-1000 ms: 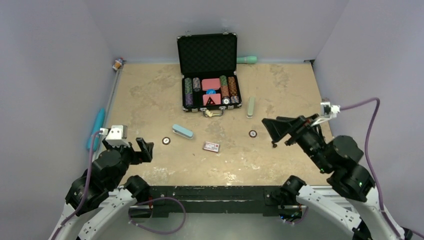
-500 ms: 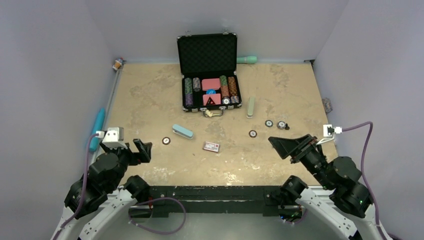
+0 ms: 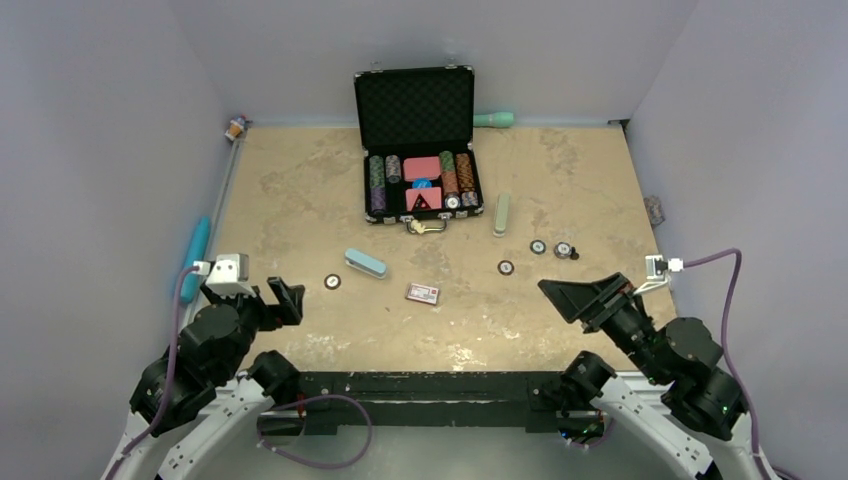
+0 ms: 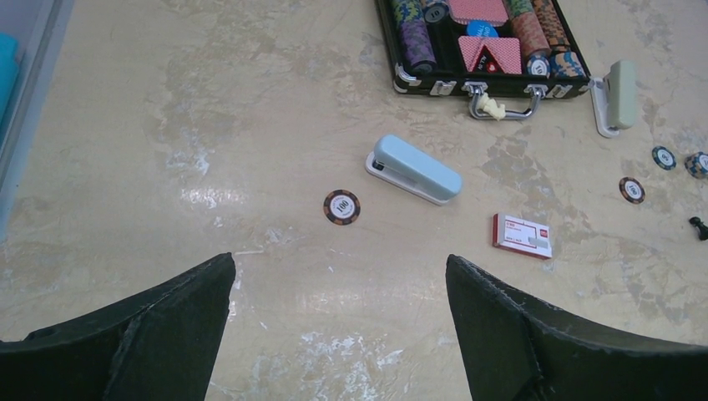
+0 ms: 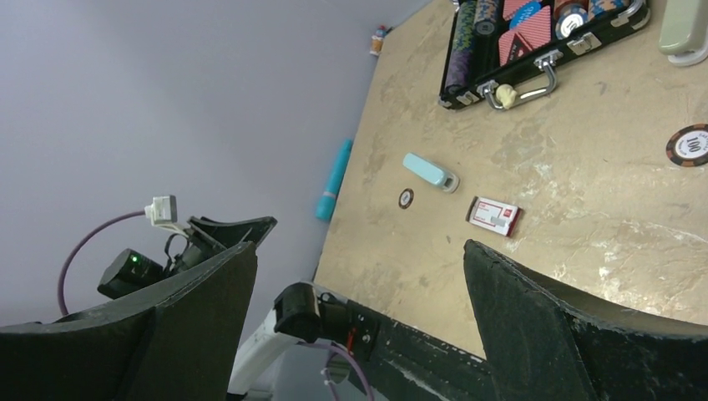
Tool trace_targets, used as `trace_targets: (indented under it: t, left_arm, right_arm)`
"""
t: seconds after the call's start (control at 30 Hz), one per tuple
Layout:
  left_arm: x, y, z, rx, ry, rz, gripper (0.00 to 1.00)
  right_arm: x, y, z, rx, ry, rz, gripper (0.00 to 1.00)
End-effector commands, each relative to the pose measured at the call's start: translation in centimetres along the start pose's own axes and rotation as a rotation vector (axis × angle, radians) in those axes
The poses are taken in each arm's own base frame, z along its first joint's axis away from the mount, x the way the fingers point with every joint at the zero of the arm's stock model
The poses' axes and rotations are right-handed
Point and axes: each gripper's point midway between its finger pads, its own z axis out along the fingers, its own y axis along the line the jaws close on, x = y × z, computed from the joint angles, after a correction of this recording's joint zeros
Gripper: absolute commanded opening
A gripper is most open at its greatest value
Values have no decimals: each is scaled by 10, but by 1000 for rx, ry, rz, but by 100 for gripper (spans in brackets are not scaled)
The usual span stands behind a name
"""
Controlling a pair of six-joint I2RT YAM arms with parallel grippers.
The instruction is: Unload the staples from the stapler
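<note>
left gripper, right gripper: spread, empty | blue stapler at left's 1 o'clock: probably rigid, slick; pinch sides | staples hidden, likely brittle

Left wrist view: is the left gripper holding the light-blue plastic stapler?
No, the light-blue plastic stapler lies on the table, well ahead of the open, empty left gripper.

Your top view looks down from above and behind the arm bases over the whole bench. Your left wrist view sits low, facing forward across it. Your right wrist view tilts leftward, catching the left arm. All three share the blue stapler and red-and-white box.
</note>
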Motion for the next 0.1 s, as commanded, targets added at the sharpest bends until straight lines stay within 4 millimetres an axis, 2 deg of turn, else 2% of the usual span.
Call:
trace_targets:
  t: [0.0, 0.07]
  left_arm:
    - [-2, 2, 3, -27, -5, -9, 100]
    - [-2, 3, 2, -27, -7, -11, 100]
  right_arm:
    - [-4, 17, -3, -87, -11, 0, 99]
    - [-4, 17, -3, -83, -8, -4, 99]
